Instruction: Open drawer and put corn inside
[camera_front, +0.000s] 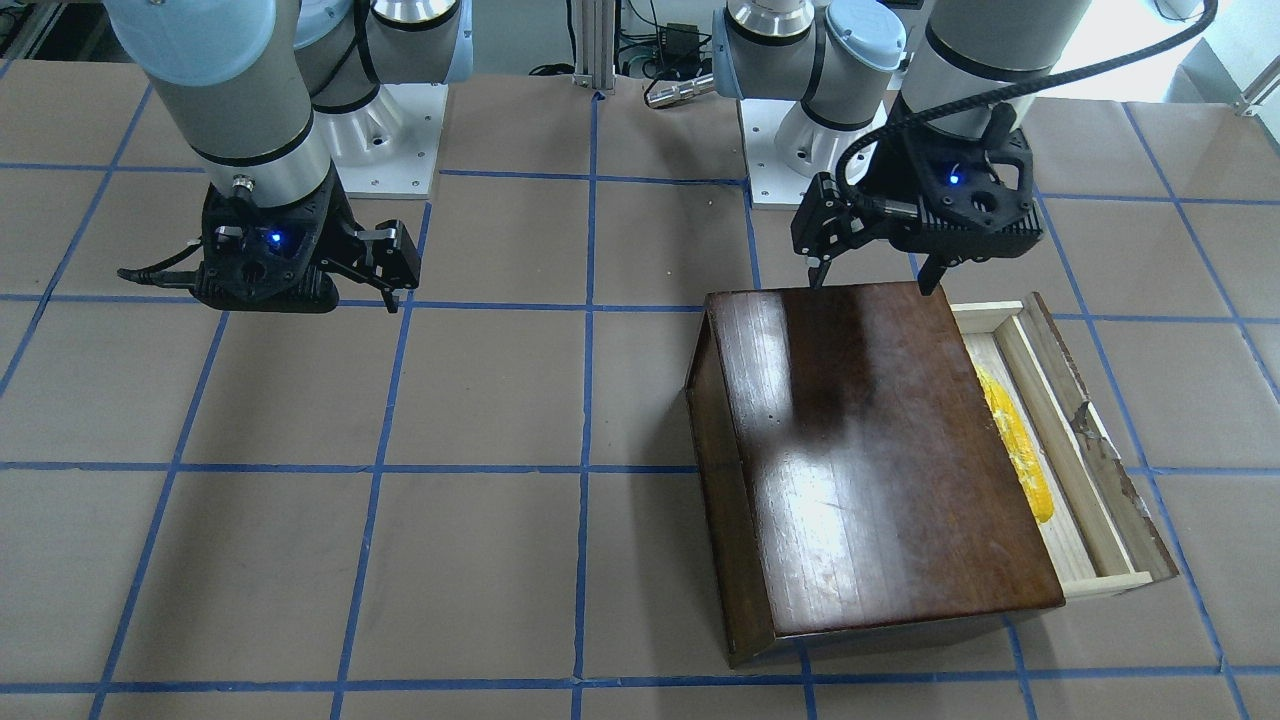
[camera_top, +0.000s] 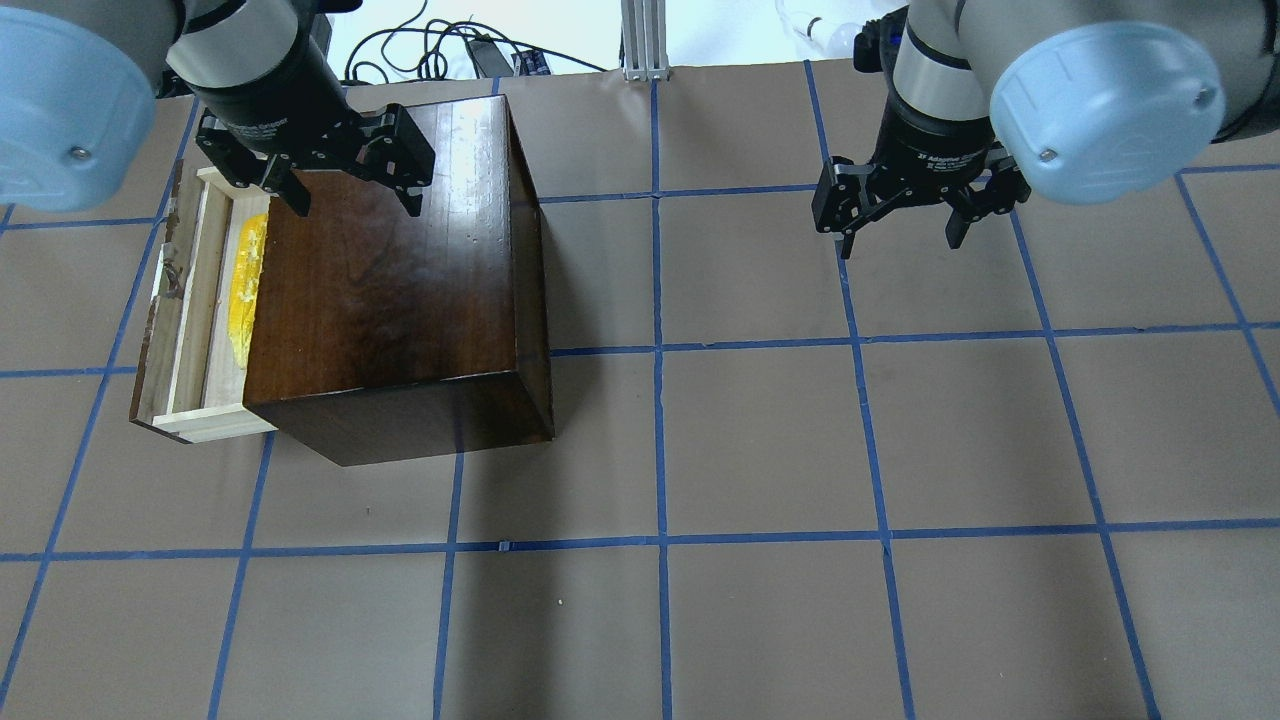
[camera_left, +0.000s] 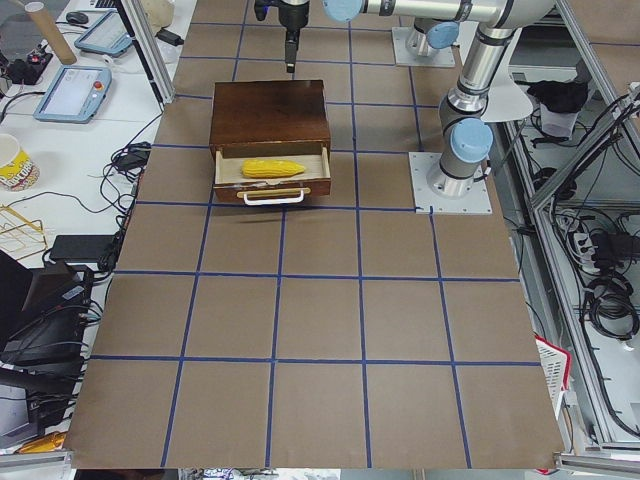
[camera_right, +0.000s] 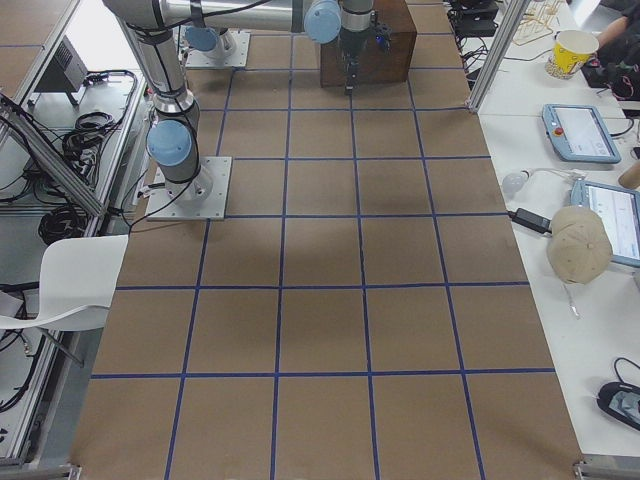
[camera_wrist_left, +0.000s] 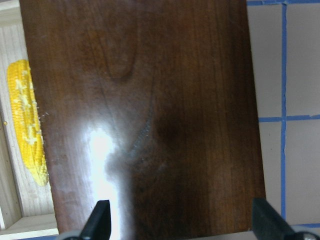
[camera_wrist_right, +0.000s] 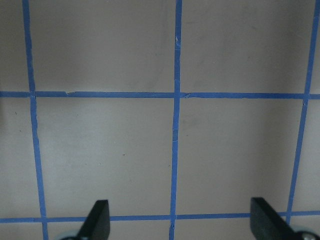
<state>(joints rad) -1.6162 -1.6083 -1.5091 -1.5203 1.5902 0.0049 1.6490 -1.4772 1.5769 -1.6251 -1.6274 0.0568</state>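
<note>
The dark-brown wooden box (camera_top: 390, 260) stands on the table's left half; it also shows in the front view (camera_front: 870, 450). Its drawer (camera_top: 190, 330) is pulled out, pale wood with a chipped dark front panel (camera_front: 1100, 440). The yellow corn (camera_top: 245, 290) lies inside the drawer, partly under the box's top edge; it also shows in the front view (camera_front: 1015, 445), the left view (camera_left: 272, 168) and the left wrist view (camera_wrist_left: 27, 130). My left gripper (camera_top: 355, 200) hangs open and empty above the box top. My right gripper (camera_top: 900, 243) is open and empty over bare table, far from the box.
The table is brown paper with a blue tape grid (camera_top: 658, 350). A white handle (camera_left: 272, 198) sits on the drawer front. The arm bases (camera_front: 385, 140) stand at the robot's edge. Side benches hold tablets (camera_right: 580, 130) and cables.
</note>
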